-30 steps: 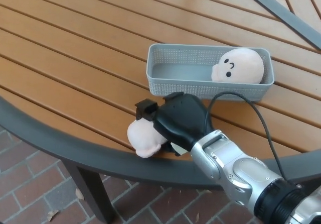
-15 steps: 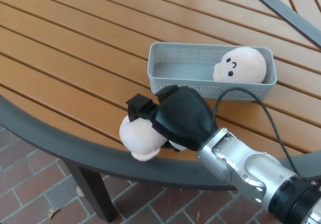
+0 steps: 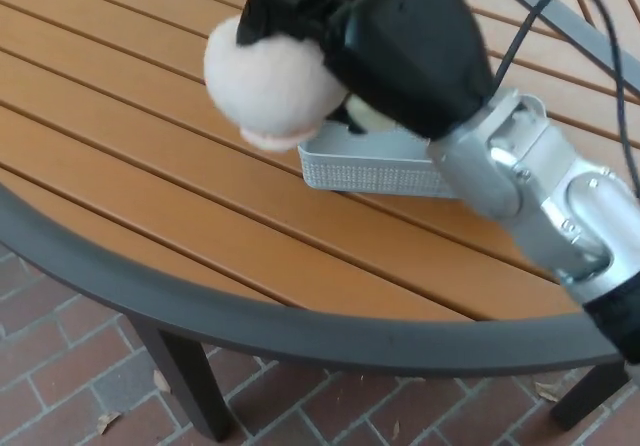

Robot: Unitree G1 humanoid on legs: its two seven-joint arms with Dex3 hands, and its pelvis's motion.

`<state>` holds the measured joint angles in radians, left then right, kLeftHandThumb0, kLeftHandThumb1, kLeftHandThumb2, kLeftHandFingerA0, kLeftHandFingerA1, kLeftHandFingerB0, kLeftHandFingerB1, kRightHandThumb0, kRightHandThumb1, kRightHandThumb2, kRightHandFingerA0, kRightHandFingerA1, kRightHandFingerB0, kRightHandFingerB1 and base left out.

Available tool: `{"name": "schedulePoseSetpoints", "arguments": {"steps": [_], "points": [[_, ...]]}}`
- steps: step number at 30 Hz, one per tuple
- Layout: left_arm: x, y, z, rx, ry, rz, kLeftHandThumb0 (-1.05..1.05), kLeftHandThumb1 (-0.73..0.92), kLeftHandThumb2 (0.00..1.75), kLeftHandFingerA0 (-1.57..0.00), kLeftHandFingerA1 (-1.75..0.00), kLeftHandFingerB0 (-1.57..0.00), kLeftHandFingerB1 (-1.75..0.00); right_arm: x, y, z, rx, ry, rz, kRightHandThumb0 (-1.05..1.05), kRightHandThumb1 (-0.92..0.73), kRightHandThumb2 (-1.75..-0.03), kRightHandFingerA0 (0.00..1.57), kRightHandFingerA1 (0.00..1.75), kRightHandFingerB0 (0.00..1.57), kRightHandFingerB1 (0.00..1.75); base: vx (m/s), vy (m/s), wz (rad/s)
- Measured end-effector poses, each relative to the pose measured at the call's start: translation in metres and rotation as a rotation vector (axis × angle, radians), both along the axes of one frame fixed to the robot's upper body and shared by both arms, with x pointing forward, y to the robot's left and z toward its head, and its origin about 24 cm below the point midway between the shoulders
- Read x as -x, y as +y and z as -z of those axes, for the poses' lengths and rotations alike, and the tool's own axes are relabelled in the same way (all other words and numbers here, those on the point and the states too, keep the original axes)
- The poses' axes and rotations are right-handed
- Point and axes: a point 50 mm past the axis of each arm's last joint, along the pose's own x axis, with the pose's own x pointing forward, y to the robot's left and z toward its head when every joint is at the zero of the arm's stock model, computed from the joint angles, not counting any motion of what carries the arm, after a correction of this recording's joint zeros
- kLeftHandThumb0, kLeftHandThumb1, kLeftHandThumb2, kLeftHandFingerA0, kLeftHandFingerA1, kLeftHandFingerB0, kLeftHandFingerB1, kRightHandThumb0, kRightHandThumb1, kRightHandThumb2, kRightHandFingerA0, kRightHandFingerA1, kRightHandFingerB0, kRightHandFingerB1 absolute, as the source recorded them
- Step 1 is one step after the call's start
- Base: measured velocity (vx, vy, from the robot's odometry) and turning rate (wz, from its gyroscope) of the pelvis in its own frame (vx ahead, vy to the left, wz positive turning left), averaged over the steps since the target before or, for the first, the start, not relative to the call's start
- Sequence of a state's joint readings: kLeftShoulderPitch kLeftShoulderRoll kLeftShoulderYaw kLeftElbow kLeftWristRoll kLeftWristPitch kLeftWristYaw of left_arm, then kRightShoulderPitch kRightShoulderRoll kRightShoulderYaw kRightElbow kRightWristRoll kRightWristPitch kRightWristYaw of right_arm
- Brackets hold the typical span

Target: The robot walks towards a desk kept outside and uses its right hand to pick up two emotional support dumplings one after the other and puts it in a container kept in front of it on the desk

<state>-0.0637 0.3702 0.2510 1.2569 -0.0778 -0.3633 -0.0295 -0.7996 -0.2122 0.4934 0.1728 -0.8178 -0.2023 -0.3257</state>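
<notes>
My right hand is shut on a pale pink plush dumpling and holds it high, close to the camera, over the left end of the grey mesh container. The hand and forearm cover most of the container; only its lower left wall shows. The dumpling that lay in the container is hidden behind the hand. My left hand does not show.
The container stands on a wooden slatted table with a dark curved metal rim at the near edge. Brick paving and a table leg lie below the rim.
My right hand has lifted the dumpling from the table's near edge up and towards the container; it now looms large in front of the container and hides the other dumpling.
</notes>
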Motion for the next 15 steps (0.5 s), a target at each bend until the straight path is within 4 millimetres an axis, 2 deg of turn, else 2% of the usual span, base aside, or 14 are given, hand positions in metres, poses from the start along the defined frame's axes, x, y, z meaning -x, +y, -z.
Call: {"name": "schedulePoseSetpoints", "arguments": {"steps": [3,4,7,8,10,11,12,13,15], "points": [[0.0,0.001,0.0,-0.004,0.0,-0.002,-0.21,-0.19,0.79,-1.33,-1.21,-1.35,-1.2,-0.011,-0.009,-0.014,0.01,-0.008,0.047,-0.1,-0.57,-0.81,0.95,1.75,0.69,1.54,0.0,0.0,0.0],[0.0,0.001,0.0,-0.005,0.0,-0.003,-0.22,-0.16,0.81,-1.32,-1.21,-1.33,-1.19,-0.016,-0.013,-0.016,0.02,-0.003,0.069,-0.09,-0.49,-0.81,0.86,1.74,0.76,1.62,0.0,0.0,0.0],[0.001,0.001,0.0,-0.006,0.001,-0.005,-0.21,-0.17,0.8,-1.32,-1.21,-1.34,-1.19,-0.03,-0.023,-0.015,0.048,0.027,0.129,-0.11,-0.51,-0.81,0.86,1.74,0.76,1.61,0.0,0.0,0.0],[0.001,0.001,0.0,-0.006,0.0,-0.005,-0.21,-0.18,0.8,-1.33,-1.21,-1.35,-1.19,-0.034,-0.026,-0.013,0.06,0.041,0.146,-0.11,-0.5,-0.8,0.9,1.69,0.82,1.53,0.0,0.0,0.0],[0.0,0.001,-0.001,-0.006,0.0,-0.005,-0.21,-0.18,0.8,-1.33,-1.21,-1.35,-1.19,-0.041,-0.033,-0.008,0.084,0.073,0.183,-0.11,-0.5,-0.8,0.9,1.69,0.82,1.53,0.0,0.0,0.0],[0.001,0.001,-0.001,-0.006,0.0,-0.006,-1.05,-0.04,1.14,-1.44,-1.0,-1.5,-0.82,-0.046,-0.039,-0.003,0.104,0.099,0.214,-0.2,-0.54,-0.74,0.92,1.6,0.91,1.23,0.0,0.0,0.0],[0.001,0.001,-0.001,-0.006,0.0,-0.006,-1.05,-0.04,1.14,-1.44,-1.0,-1.5,-0.82,-0.048,-0.041,-0.002,0.112,0.107,0.225,-0.2,-0.54,-0.74,0.92,1.6,0.91,1.23,0.0,0.0,0.0],[0.0,0.001,-0.001,-0.006,-0.001,-0.006,-1.05,-0.02,1.16,-1.5,-0.95,-1.54,-0.79,-0.052,-0.045,0.001,0.131,0.125,0.245,-0.19,-0.55,-0.66,0.86,1.69,0.78,1.51,0.0,0.0,0.0],[0.0,0.001,-0.001,-0.006,-0.001,-0.006,-1.05,0.0,1.16,-1.45,-0.94,-1.54,-0.78,-0.057,-0.051,0.007,0.165,0.152,0.274,-0.26,-0.57,-0.6,0.83,1.74,0.77,1.5,0.0,0.0,0.0]]}}
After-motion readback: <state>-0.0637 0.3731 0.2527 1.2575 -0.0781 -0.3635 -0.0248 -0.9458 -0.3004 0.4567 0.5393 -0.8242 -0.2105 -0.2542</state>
